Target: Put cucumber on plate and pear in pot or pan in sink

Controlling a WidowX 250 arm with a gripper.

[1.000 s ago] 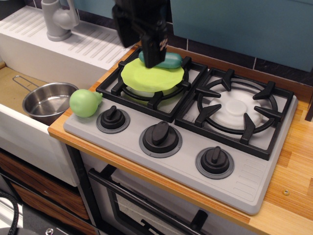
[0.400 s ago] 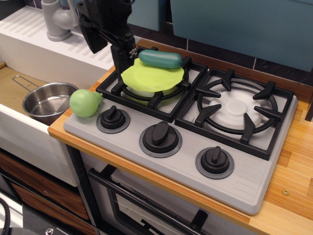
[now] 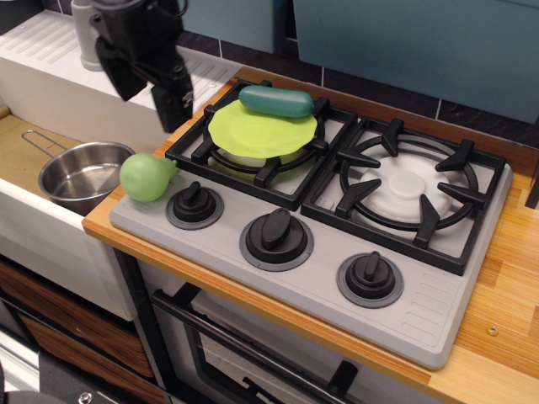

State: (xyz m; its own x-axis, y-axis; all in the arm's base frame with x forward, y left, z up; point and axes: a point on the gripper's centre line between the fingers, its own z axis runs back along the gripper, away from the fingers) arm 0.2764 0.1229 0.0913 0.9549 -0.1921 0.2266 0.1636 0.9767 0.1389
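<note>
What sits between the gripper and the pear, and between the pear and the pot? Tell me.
Nothing visible does. The gripper hangs above the pear with open space between. The pot sits in the sink just left of the pear, its mouth open.

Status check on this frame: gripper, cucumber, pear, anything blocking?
Gripper empty, above the counter edge, fingers state unclear. Cucumber lying on plate. Pear on stove corner, not in pot. Nothing blocking the pear.
</note>
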